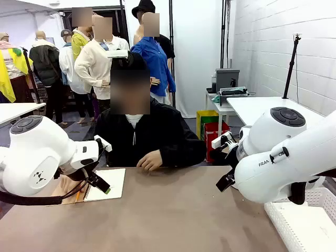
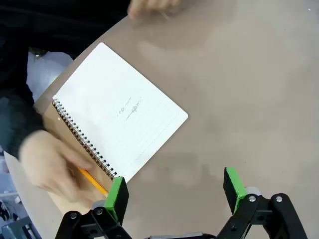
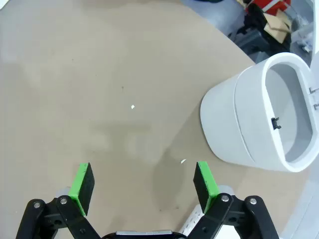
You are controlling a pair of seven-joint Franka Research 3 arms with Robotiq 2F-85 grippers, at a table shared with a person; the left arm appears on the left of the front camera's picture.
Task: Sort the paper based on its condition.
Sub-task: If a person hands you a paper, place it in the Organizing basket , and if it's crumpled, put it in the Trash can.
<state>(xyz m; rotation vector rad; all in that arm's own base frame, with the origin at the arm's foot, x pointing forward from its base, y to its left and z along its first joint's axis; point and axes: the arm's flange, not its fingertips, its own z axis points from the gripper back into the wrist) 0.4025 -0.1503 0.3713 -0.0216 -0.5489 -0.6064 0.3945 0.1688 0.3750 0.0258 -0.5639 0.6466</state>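
The paper as loose pieces is out of view. An open spiral-bound notebook (image 2: 119,114) lies on the brown table, its white lined page up with a small pencil mark; it sits at the table's left (image 1: 107,184). A person's hand (image 2: 50,159) rests on the notebook's tan left side holding a yellow pencil (image 2: 92,181). My left gripper (image 2: 175,184) hovers open just beside the notebook's near corner, with nothing between its green pads. Over bare table, my right gripper (image 3: 143,180) stands open and holds nothing.
A white oval tub (image 3: 249,124) stands to the right of my right gripper. A white perforated basket (image 1: 304,220) sits at the table's near right corner. The person's other hand (image 1: 151,160) rests on the far edge. Two tiny white specks (image 3: 132,106) lie on the table.
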